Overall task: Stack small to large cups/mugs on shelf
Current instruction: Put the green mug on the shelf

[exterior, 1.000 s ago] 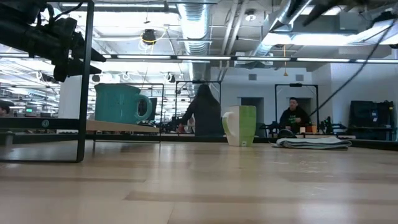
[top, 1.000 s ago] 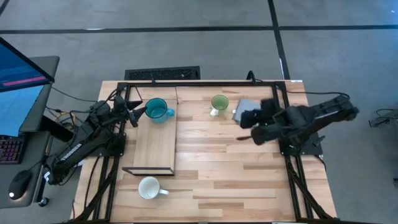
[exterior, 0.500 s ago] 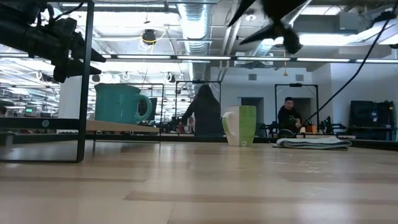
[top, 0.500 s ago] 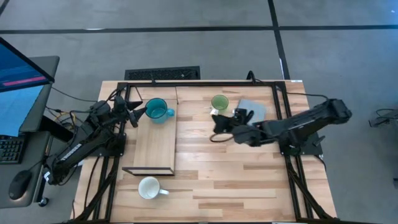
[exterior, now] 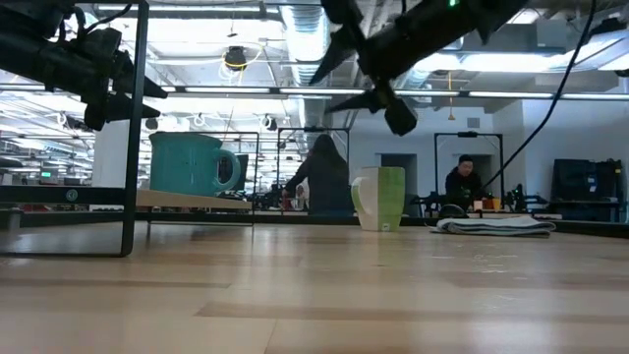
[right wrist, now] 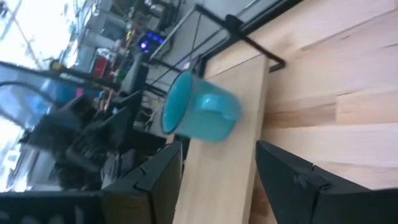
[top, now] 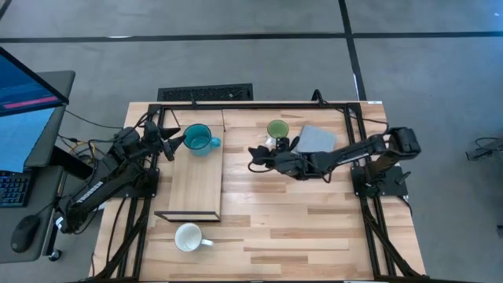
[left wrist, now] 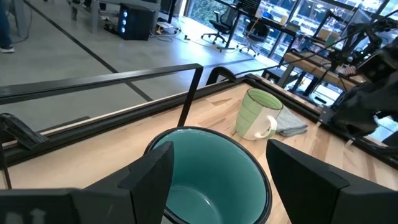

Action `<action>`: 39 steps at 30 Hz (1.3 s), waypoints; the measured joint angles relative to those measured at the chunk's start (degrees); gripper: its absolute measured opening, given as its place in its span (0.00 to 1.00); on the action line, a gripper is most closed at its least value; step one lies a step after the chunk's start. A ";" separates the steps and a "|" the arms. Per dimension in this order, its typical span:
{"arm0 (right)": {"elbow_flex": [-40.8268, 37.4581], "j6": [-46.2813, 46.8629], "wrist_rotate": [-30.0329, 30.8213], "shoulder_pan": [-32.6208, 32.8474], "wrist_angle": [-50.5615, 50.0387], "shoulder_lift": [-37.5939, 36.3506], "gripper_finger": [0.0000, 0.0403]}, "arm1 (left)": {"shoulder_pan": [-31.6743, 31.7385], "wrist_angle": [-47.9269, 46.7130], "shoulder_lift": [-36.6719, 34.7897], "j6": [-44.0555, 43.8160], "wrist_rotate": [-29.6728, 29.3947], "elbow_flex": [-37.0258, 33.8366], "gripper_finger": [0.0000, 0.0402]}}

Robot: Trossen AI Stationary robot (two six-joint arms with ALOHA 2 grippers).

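Mugs look rigid, glazed and slippery, so we would pinch the light green mug [top: 277,130] (upright on the desk [top: 314,212]) across its rim. Our right claw [top: 255,154] hangs just beside it, fingers wide and empty; the left claw [top: 174,142], also spread, sits by the teal mug [top: 196,139] on the shelf [top: 192,185].

- Right end effector [top: 255,154] hangs above the surface [top: 299,212], just beside one mug [top: 277,130].
- Left end effector [top: 174,142] hovers beside another mug [top: 197,139] on the shelf [top: 195,185].
- Third mug [top: 189,237] sits well apart from both.
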 joint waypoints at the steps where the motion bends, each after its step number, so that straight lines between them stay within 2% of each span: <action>1: 0.00 0.40 0.05 -0.27 0.00 0.22 0.56 | 0.00 0.00 0.00 0.00 0.01 0.00 0.62; 7: 0.00 0.56 -0.15 -1.35 -1.12 0.08 0.56 | 0.00 0.02 0.00 -0.02 0.00 0.00 0.62; 16: 0.00 -5.66 -0.23 -1.77 -4.21 -0.90 0.56 | 0.00 0.02 0.00 -0.04 0.04 0.00 0.62; 22: 0.00 -5.91 -0.19 -1.95 -5.58 -0.88 0.56 | 0.00 0.00 0.00 -0.04 0.06 0.00 0.62; 31: 0.00 8.87 0.00 -4.00 -22.01 -0.86 0.56 | 0.00 -0.02 0.00 -0.04 0.11 0.00 0.62; 39: 0.00 10.94 1.45 -7.06 -22.64 -0.86 0.56 | 0.00 0.00 0.00 -0.04 0.26 0.00 0.62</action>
